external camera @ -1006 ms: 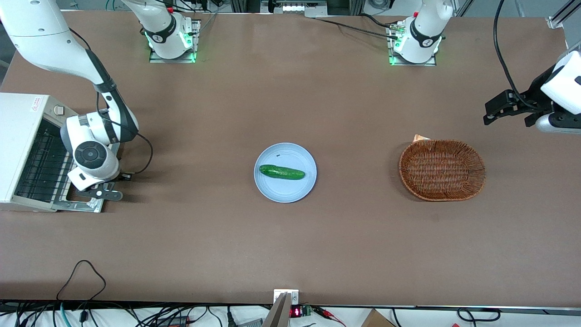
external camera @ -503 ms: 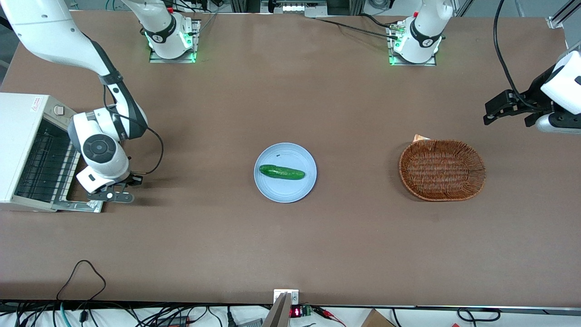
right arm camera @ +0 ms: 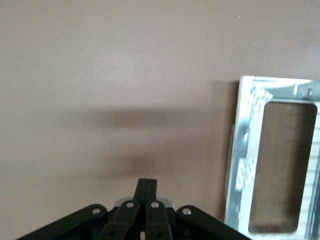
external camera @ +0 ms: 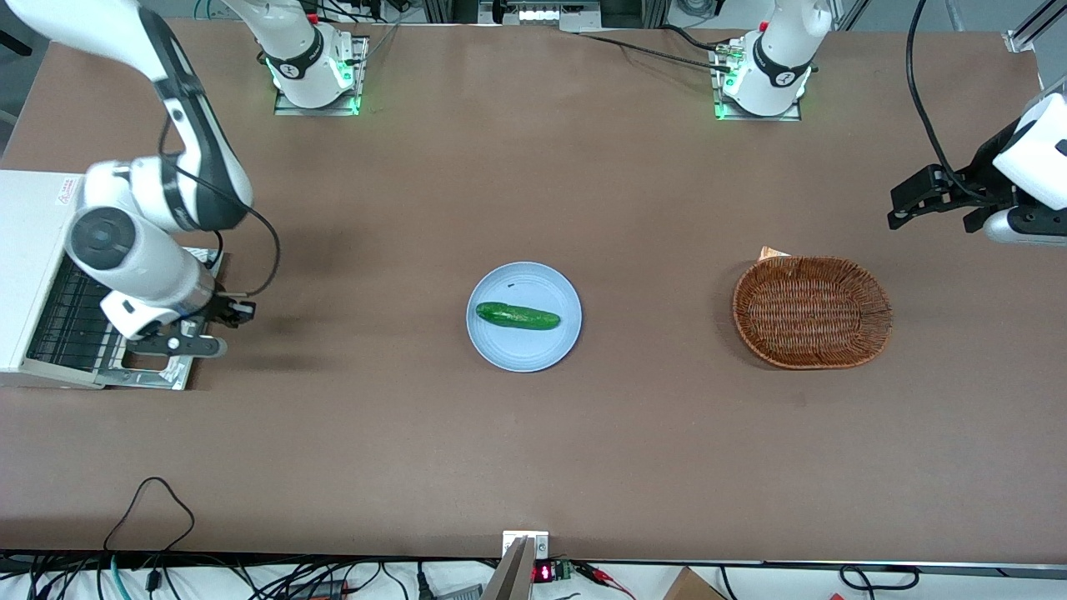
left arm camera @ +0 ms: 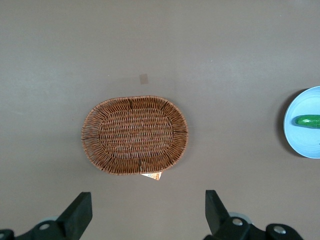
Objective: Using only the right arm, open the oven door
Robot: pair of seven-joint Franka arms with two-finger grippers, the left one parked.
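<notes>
The oven door (external camera: 150, 371) lies folded flat on the counter (external camera: 533, 433) before the oven, fully open, and the hand (external camera: 179, 344), fingers pressed together and holding nothing, has lifted clear above it.

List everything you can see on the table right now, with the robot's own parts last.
toaster oven: one, white, at the working arm's end of the table.
oven door: one, silver-grey frame, folded down flat on the table in front of the oven.
plate: one, light blue, mid-table.
cucumber: one, green, on the plate.
basket: one, brown wicker, toward the parked arm's end.
right arm: one, white, above the oven's front.
gripper: one, black, fingers shut, above the open door's outer edge.
</notes>
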